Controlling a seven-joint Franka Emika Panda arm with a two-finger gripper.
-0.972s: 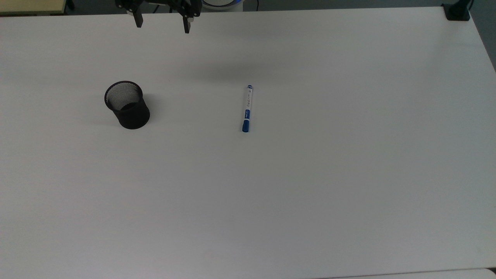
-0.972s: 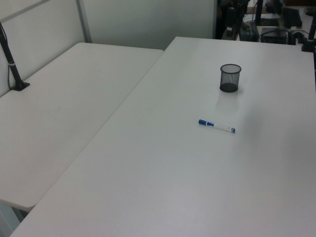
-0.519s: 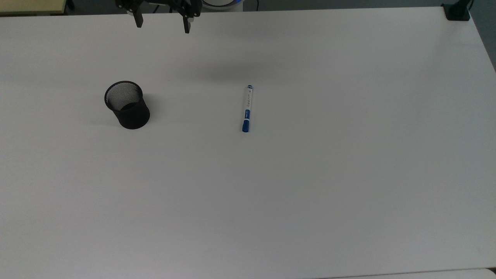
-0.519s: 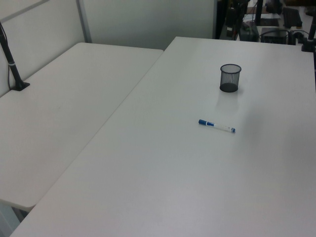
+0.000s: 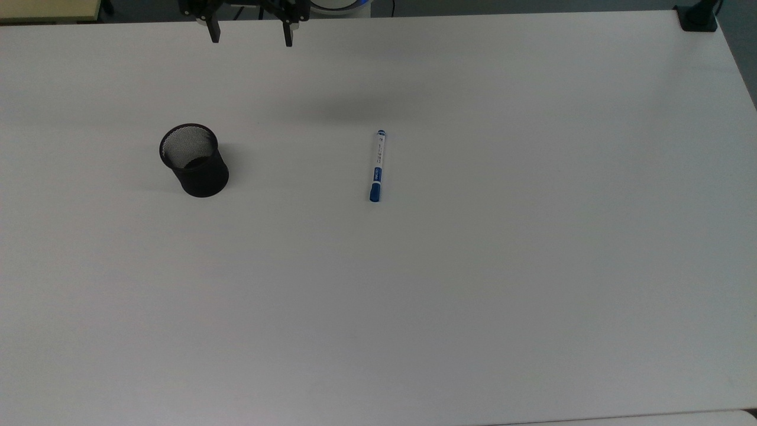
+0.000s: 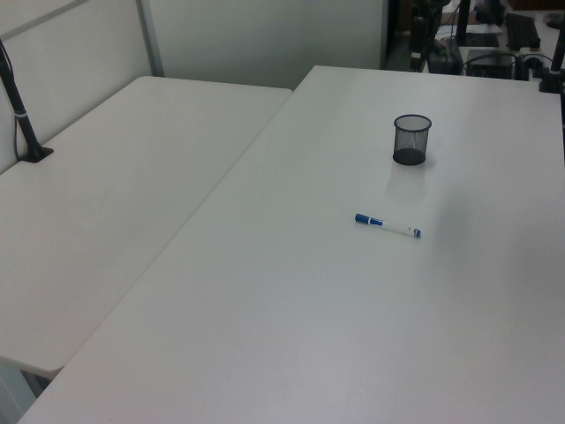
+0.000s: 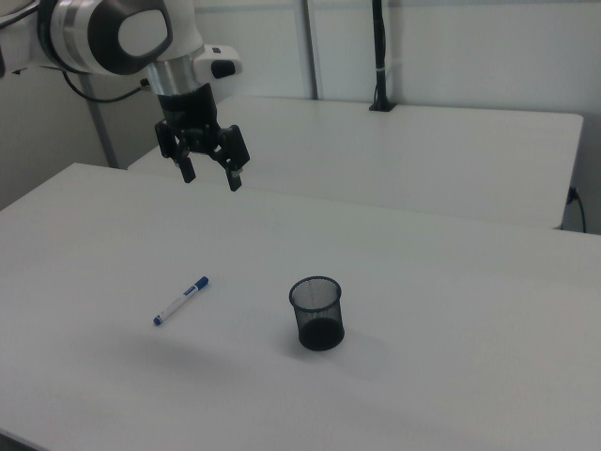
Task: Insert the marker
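The marker [image 5: 377, 166] lies flat on the white table [image 5: 473, 284], by itself, with bare tabletop all around it. In the top view it runs nearly straight up and down the picture, its blue cap at the lower end, a blue label band just above the cap, and a small blue tip at the upper end. There is dark print along the white barrel and white lettering on the blue band, but neither can be read. In the right view the marker [image 7: 181, 300] lies at a slant with its cap toward the cup; in the left view the marker [image 6: 387, 225] lies nearer the camera than the cup.

The cup [image 5: 194, 160], black mesh and round, stands upright with its mouth open, well apart from the marker, to the marker's left in the top view. Nothing shows inside the cup [image 7: 317, 313] in the right view, and nothing lies between it and the marker. The cup [image 6: 411, 140] casts a faint shadow on the table.

Farther from the marker than the cup, over the table's far edge in the top view, the gripper [image 5: 250, 34] hangs in the air, its two black fingers spread wide and holding nothing. In the right view the gripper [image 7: 209, 174] points downward, high above the table.

A second white table [image 6: 106, 194] stands alongside, touching the first, and carries a black post [image 7: 378, 56].
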